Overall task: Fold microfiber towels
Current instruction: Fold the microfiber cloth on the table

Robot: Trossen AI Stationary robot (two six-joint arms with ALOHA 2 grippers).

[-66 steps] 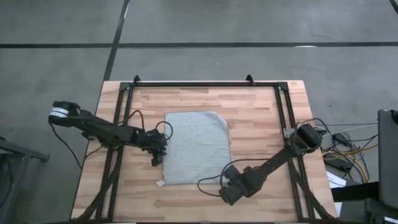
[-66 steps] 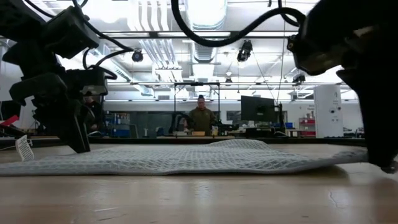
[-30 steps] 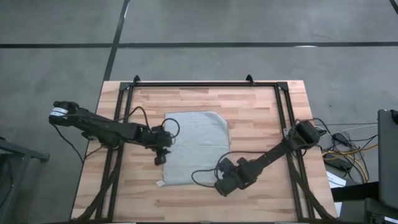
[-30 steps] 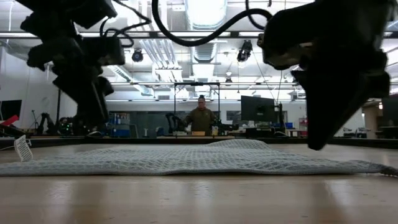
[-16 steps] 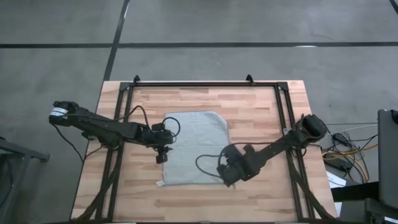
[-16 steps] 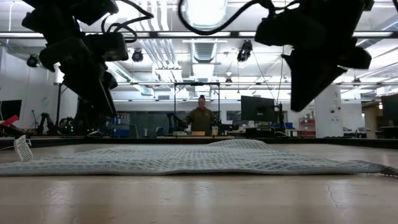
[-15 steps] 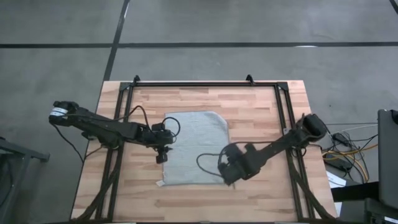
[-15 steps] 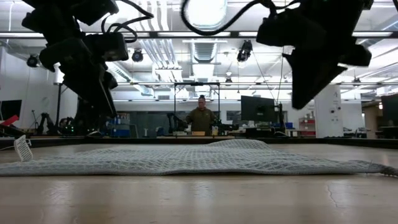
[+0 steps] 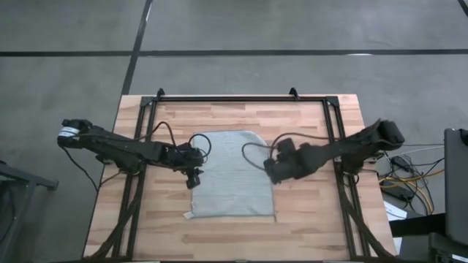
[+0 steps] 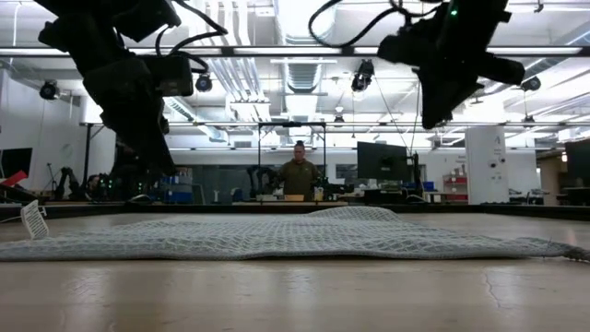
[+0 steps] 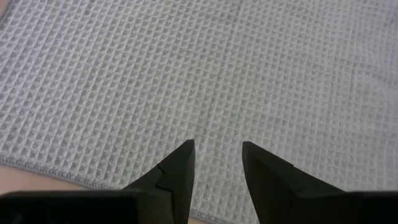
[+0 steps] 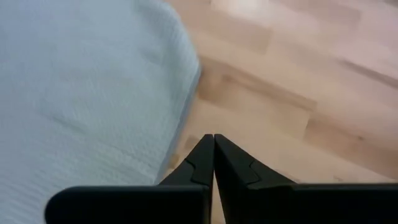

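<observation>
The towel point(image 9: 232, 174) lies flat and unfolded mid-table, its white tag point(image 9: 189, 216) at the near left corner. Your left gripper point(image 9: 194, 179) hangs above the towel's left edge with fingers apart, nothing between them; your right gripper point(image 9: 272, 173) hangs at the right edge, fingers pressed together and empty. For a clean fold, open the right before descending, pinch both matching corners at the hem, and lift evenly so edges align.

The microfiber towel point(image 9: 232, 174), 1 grey-green waffle-weave cloth, lies spread flat and unfolded mid-table, with a small white tag point(image 9: 189, 216) at its near-left corner.
</observation>
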